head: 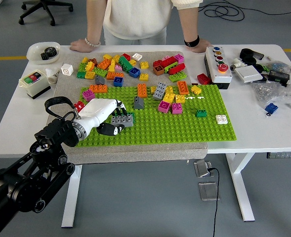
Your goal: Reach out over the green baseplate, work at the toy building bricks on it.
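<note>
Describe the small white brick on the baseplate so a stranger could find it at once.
Start at the green baseplate in the middle of the white table and go to its right edge, near the front corner. The white brick sits there alone, just right of a small dark green brick. It is the only white piece on the plate.

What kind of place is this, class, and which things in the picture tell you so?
Probably a robotics lab or test workshop: a height-adjustable white table on a grey floor, a push-button control box with a red stop button, and loose cables and an office chair behind.
</note>
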### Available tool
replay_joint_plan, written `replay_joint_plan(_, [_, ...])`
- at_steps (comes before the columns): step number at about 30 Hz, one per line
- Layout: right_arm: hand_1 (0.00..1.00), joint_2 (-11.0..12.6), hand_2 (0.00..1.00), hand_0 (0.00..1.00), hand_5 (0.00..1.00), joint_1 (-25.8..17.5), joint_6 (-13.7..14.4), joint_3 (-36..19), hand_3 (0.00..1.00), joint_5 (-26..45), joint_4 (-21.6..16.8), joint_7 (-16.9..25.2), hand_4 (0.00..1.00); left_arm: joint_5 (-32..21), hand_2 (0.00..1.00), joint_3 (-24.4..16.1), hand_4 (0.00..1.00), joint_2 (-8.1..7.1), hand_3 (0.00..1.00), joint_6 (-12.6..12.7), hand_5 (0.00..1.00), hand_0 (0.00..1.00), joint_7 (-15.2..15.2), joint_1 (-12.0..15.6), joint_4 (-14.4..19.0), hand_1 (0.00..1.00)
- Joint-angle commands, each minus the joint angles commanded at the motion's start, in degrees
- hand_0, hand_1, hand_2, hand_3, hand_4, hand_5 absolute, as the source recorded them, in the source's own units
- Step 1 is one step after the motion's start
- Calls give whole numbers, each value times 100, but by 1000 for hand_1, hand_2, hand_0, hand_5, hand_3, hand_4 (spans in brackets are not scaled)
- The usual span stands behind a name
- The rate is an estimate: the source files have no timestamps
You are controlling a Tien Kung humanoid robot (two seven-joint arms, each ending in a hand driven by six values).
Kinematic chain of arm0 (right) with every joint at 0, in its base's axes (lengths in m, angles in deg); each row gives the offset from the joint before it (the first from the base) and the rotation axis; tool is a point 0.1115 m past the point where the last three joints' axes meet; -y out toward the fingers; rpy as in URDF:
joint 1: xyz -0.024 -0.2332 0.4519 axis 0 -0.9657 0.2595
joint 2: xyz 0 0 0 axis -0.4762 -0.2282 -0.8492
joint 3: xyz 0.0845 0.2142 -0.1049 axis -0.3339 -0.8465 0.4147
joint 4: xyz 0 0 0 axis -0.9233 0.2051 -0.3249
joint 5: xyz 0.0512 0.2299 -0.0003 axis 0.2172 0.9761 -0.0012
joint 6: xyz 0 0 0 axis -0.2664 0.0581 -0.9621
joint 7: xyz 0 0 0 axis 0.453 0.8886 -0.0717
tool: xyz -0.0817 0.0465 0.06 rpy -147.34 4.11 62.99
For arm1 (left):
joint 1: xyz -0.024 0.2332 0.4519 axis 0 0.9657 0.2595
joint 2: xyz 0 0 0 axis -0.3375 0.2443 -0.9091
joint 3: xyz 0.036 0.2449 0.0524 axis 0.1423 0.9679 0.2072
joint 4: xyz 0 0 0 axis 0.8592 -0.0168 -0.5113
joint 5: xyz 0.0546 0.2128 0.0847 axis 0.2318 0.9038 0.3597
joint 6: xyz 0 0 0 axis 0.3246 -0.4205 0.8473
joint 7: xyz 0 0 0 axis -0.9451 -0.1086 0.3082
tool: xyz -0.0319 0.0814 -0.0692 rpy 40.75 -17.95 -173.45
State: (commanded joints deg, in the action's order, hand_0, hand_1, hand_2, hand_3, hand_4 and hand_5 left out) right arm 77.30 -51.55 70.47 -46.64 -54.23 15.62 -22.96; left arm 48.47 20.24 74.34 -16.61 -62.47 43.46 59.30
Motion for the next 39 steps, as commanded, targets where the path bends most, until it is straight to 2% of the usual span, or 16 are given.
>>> replay_joint_plan(11, [640, 6, 682, 743, 515, 2, -7, 11, 639, -31, 0, 0, 818, 0, 553, 74, 630, 34, 566, 40, 150, 589, 8, 32, 10, 557])
replay_joint_plan(20, [640, -6, 682, 743, 514, -1, -12, 35, 638, -47, 0, 1, 818, 0, 553, 237, 629, 42, 566, 282, 148, 589, -119, 1, -189, 557])
replay_joint_plan(25, [640, -10, 682, 743, 514, 6, -14, 45, 638, -50, 0, -2, 817, 0, 552, 390, 629, 37, 565, 552, 148, 589, -272, -72, -373, 557])
replay_joint_plan(31, [639, -25, 682, 743, 514, -5, -17, 59, 638, -50, 0, -4, 817, 0, 551, 471, 632, 40, 565, 746, 165, 590, -373, -142, -470, 558])
replay_joint_plan(39, [639, -39, 681, 743, 514, -3, -16, 76, 637, -31, 0, -7, 816, 0, 550, 620, 629, 31, 563, 896, 173, 591, -463, -212, -603, 559])
